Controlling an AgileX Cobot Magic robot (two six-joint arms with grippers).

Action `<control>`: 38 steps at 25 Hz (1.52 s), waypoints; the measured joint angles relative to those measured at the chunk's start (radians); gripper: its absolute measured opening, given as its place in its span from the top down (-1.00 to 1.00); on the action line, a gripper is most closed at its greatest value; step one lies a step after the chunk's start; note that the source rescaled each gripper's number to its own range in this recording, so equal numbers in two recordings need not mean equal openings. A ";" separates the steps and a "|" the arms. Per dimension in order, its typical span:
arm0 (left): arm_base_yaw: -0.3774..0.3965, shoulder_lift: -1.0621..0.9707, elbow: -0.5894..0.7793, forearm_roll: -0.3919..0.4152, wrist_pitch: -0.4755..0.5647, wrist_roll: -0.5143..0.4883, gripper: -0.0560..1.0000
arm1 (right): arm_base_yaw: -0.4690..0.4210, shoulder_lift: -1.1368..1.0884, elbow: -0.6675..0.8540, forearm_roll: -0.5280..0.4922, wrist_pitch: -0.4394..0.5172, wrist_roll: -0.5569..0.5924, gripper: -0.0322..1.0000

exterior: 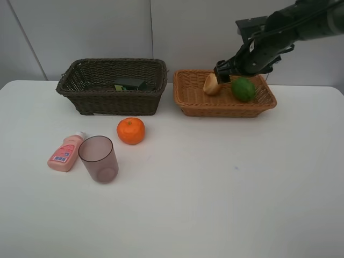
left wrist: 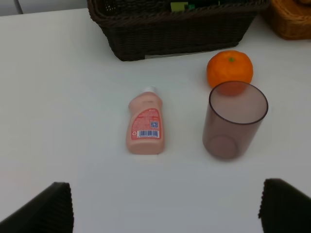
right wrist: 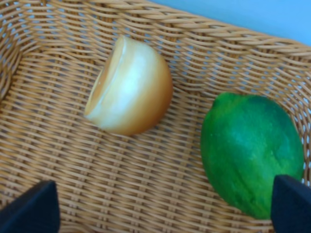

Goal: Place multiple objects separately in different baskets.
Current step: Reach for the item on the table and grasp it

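The light tan basket holds the bread roll and the green lime. My right gripper hovers just above them, open and empty; in the right wrist view the roll and lime lie side by side on the basket floor. The dark brown basket holds the dark green bottle. The mandarin, mauve cup and pink bottle stay on the table. My left gripper is open, above the table near the pink bottle and cup.
The white table extends wide in front and to the right. A grey wall stands close behind both baskets. The mandarin lies behind the upright cup, with a clear gap between them. The left arm is out of the exterior view.
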 joint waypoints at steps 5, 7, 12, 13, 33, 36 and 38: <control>0.000 0.000 0.000 0.000 0.000 0.000 -0.98 | 0.000 -0.042 0.000 0.018 0.062 -0.003 -0.84; 0.000 0.000 0.000 0.000 0.000 0.000 -0.98 | 0.000 -0.067 0.000 0.018 0.095 -0.003 -0.84; 0.000 0.000 0.000 0.000 0.000 0.000 -0.98 | 0.000 -0.149 0.000 0.017 0.206 -0.003 -0.84; 0.000 0.000 0.000 0.000 0.000 0.000 -0.98 | 0.000 -0.166 0.000 0.017 0.234 -0.003 -0.84; 0.000 0.000 0.000 0.000 0.000 0.000 -0.98 | -0.124 -0.823 0.509 0.159 0.338 -0.005 -0.84; 0.000 0.000 0.000 0.000 0.000 0.000 -0.98 | -0.146 -0.978 0.565 0.172 0.366 -0.005 -0.84; 0.000 0.000 0.000 0.000 0.000 0.000 -0.98 | -0.148 -1.083 0.587 0.172 0.401 -0.005 -0.84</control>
